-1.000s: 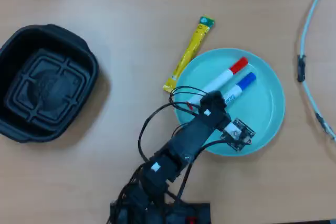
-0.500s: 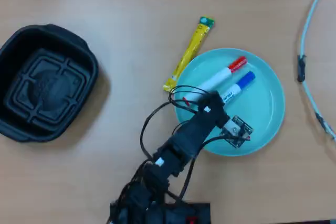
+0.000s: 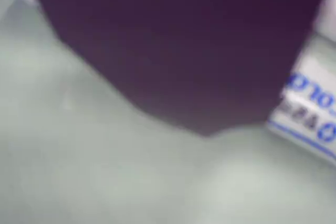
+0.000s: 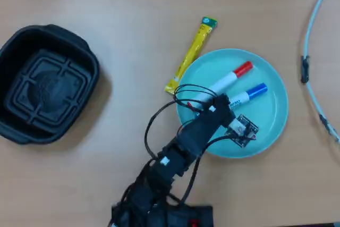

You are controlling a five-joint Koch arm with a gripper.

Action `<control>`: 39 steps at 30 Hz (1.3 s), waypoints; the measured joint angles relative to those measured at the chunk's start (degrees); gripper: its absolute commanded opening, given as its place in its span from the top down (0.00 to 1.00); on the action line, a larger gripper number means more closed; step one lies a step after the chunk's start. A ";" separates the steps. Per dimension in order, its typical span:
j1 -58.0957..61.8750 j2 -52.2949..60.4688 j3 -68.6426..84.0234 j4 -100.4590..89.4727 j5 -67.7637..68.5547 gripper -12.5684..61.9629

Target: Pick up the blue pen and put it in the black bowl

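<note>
The blue pen (image 4: pixel 248 94), a white marker with a blue cap, lies on the round teal plate (image 4: pixel 271 126) next to a red-capped marker (image 4: pixel 229 80). My gripper (image 4: pixel 224 106) is low over the blue pen's uncapped end. In the wrist view one dark blurred jaw fills the top middle, and the pen's white barrel with blue print (image 3: pixel 310 106) shows at the right edge, close to the jaw. The second jaw does not show, so I cannot tell whether the gripper is open or shut. The black bowl (image 4: pixel 16 51) stands empty at the far left of the overhead view.
A yellow sachet (image 4: pixel 192 52) lies on the wooden table just left of the plate. A light blue cable (image 4: pixel 313 51) curves along the right edge. The arm's wires (image 4: pixel 159 118) loop over the plate's left rim.
</note>
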 measured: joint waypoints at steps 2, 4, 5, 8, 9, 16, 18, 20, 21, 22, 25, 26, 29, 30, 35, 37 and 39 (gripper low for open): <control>0.00 0.00 0.09 0.00 0.00 0.92; 0.00 0.00 0.09 0.00 0.00 0.91; 0.00 0.00 0.09 0.00 0.00 0.91; 0.26 0.00 0.00 0.00 0.09 0.91; 0.53 0.00 0.00 0.00 0.44 0.91; 2.02 0.00 -0.35 0.26 8.17 0.91; 2.81 0.18 -0.35 1.41 9.40 0.91; 3.16 0.53 -0.44 2.64 10.37 0.91; 3.25 1.05 -0.35 3.08 10.99 0.91; 3.25 1.67 -0.26 3.52 11.87 0.91; 2.72 5.27 0.35 6.50 14.41 0.91; 2.29 6.59 0.53 7.38 14.77 0.91; -0.26 11.07 0.53 7.73 14.85 0.91; -1.32 12.57 0.62 7.73 14.85 0.91; -5.01 17.23 0.62 7.82 21.36 0.91; -5.89 17.75 0.62 7.82 23.55 0.91; -6.86 17.84 0.62 7.82 24.43 0.91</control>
